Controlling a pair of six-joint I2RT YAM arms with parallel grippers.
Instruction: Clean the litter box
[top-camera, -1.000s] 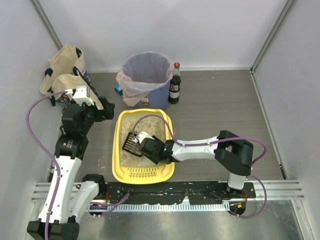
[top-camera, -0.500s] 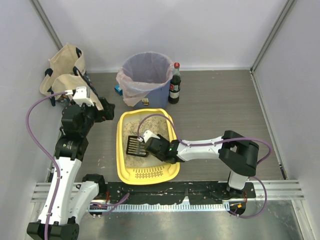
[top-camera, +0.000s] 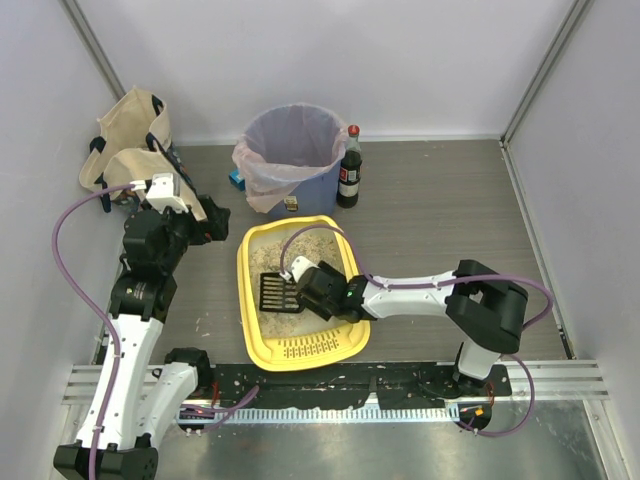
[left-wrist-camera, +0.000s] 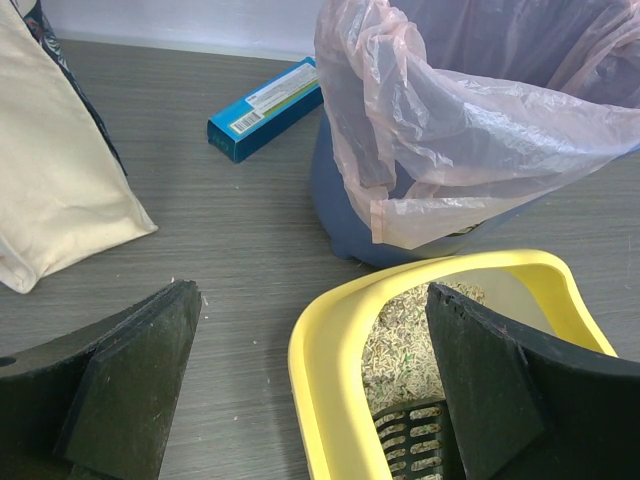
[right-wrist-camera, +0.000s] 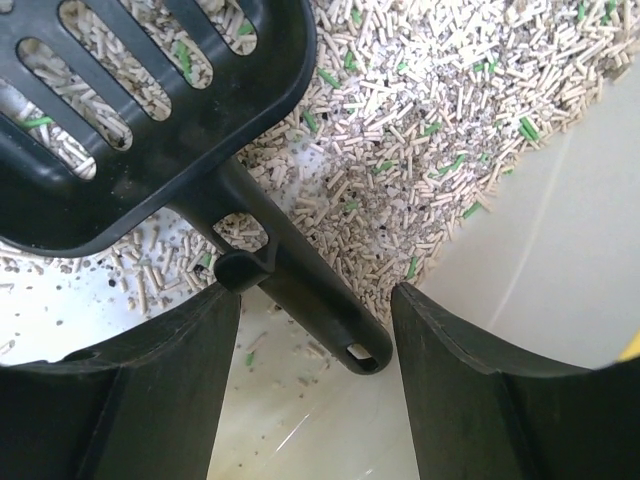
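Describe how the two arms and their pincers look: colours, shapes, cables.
The left arm and the right arm have white tubular links joined by chunky black joints. A purple cable loops loosely along each. The left pincer and the right pincer are matte black, with broad wedge-shaped fingers. A white block sits at each wrist. No markings are legible.

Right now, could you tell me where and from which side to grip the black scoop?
Take the scoop by its handle, from above. It is a narrow bar lying in the litter box, and the open fingers of the right gripper straddle it; the slotted head is too wide.
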